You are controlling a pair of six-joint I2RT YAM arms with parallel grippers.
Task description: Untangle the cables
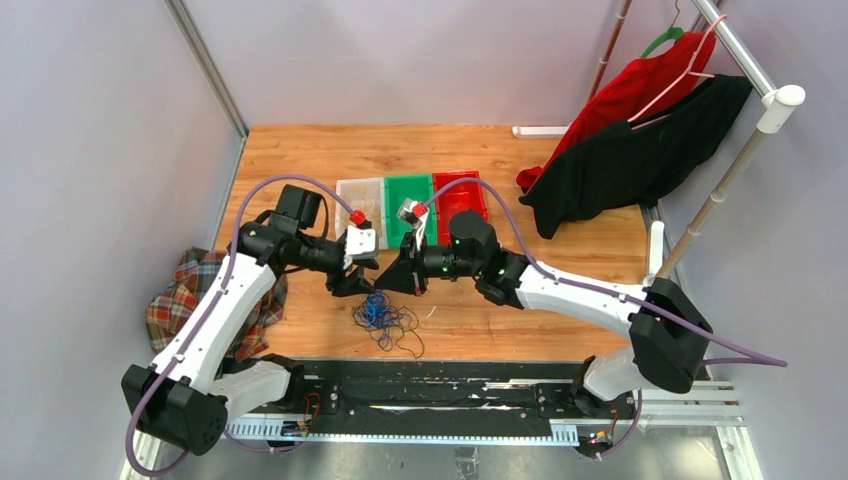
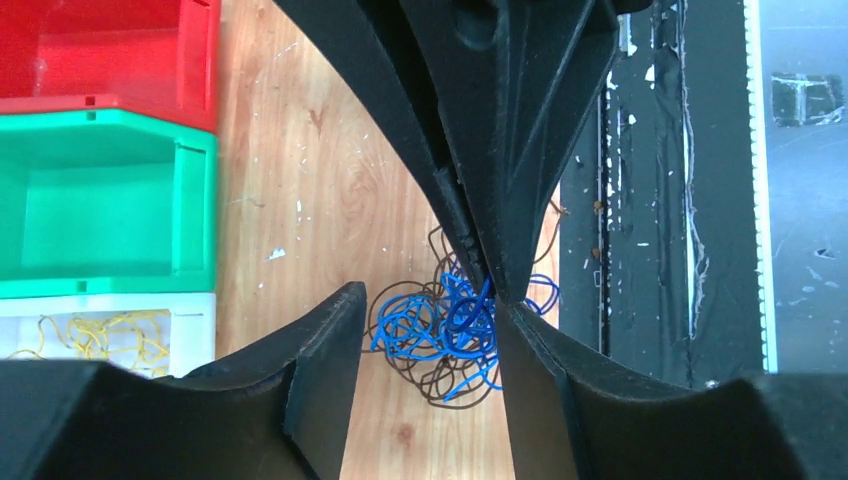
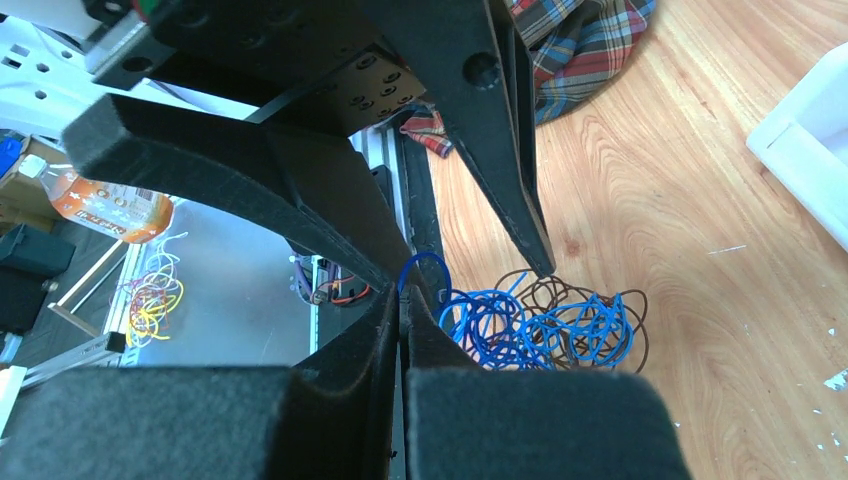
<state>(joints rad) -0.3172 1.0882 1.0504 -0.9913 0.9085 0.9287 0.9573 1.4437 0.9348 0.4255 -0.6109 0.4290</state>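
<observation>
Cables [image 1: 383, 314]: blue-and-brown tangle on wooden table [image 1: 500, 320], between both grippers | left gripper [image 2: 430, 335]: jaws partly apart, straddling tangle, nothing clamped | right gripper [image 3: 405, 312]: pinched closed on one blue loop

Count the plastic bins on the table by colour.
White bin: 1
Green bin: 1
Red bin: 1
Total: 3
</observation>
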